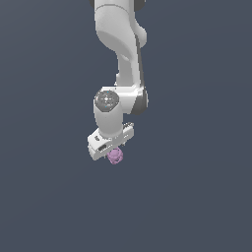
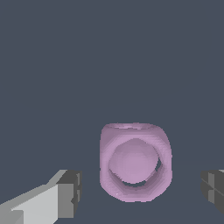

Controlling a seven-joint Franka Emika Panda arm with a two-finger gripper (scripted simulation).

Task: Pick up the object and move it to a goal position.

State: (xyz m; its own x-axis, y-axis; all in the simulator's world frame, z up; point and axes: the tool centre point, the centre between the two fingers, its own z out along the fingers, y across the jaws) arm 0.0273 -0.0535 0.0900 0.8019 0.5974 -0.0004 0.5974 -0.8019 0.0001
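The object [image 2: 134, 162] is a pale pink-purple rounded lump with a ring-like face and a ball shape inside it. In the wrist view it sits between the two dark finger pads [image 2: 72, 192], and a gap shows on each side of it. My gripper [image 2: 142, 192] is open and touches nothing. In the exterior view the white gripper [image 1: 112, 150] hangs straight down over the object [image 1: 115, 156], which peeks out just below the hand. Whether the object rests on the ground cannot be told from either view.
A plain dark grey-blue floor [image 1: 197, 197] fills both views. The white arm [image 1: 120, 54] comes down from the top of the exterior view. No goal marker is in view.
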